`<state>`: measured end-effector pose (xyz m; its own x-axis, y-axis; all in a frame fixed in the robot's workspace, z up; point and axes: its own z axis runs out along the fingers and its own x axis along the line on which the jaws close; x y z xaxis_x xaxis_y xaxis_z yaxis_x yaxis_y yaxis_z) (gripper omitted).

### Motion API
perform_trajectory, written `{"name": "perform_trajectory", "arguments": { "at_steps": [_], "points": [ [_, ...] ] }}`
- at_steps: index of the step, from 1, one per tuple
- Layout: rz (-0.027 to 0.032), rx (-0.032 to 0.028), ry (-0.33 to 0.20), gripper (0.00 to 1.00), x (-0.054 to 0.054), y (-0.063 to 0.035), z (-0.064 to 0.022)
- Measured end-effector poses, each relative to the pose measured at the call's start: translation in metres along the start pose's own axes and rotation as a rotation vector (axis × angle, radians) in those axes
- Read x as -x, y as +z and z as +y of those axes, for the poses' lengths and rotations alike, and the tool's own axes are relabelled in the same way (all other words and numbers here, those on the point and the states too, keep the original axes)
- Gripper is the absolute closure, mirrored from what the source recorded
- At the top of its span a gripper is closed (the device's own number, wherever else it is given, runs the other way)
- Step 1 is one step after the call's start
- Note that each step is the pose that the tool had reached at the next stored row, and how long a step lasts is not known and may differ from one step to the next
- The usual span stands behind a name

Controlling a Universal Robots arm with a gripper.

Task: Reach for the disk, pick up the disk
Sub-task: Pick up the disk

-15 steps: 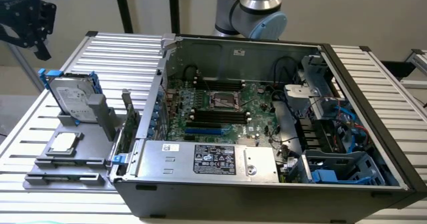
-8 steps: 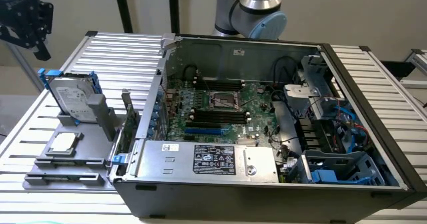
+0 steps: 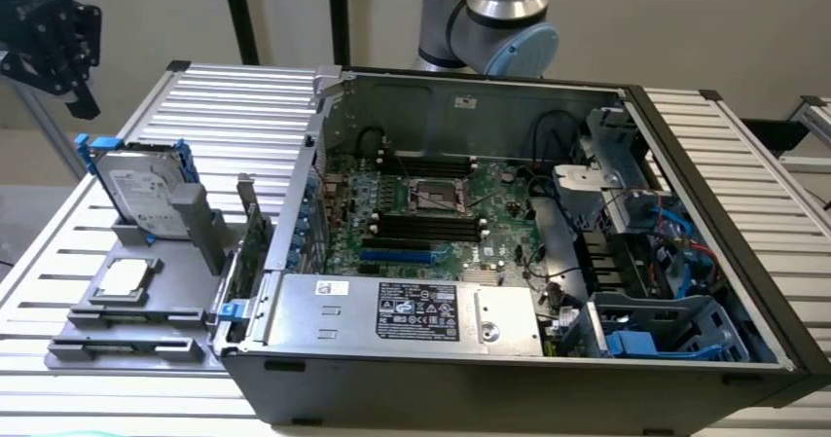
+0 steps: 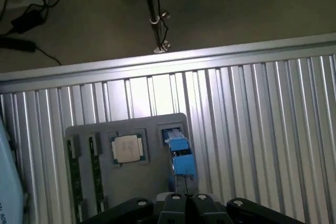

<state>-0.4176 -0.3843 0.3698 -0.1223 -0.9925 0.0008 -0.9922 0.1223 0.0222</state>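
The disk (image 3: 140,196) stands on edge in a slot of the grey holder (image 3: 91,312) at the exterior view's left. It is silver-grey with a white label and a bright blue bracket around its rim. My black gripper (image 3: 81,96) hangs above and behind it, well clear of it and shut on nothing. From the wrist view I look down on the disk's blue top edge (image 4: 182,161), just ahead of my closed gripper (image 4: 186,199).
A small square processor chip (image 3: 127,277) lies flat on the holder in front of the disk. The open computer case (image 3: 520,262) takes up the middle and right of the ribbed metal table (image 3: 221,87). A black stand pole (image 4: 149,9) rises beyond the table edge.
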Motion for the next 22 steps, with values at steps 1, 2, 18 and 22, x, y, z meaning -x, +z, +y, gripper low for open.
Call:
{"name": "perform_trajectory", "arguments": {
  "at_steps": [1, 2, 18, 22],
  "points": [
    [0.0002, 0.0000, -0.009, 0.89, 0.000, 0.0000, -0.0001],
    [0.0004, 0.0000, -0.019, 0.89, 0.000, 0.0000, -0.0002],
    [0.0010, -0.0005, -0.053, 0.58, 0.004, 0.0038, -0.0025],
    [0.0009, -0.0034, -0.059, 0.46, 0.007, 0.0108, -0.0023]
  ]
}}
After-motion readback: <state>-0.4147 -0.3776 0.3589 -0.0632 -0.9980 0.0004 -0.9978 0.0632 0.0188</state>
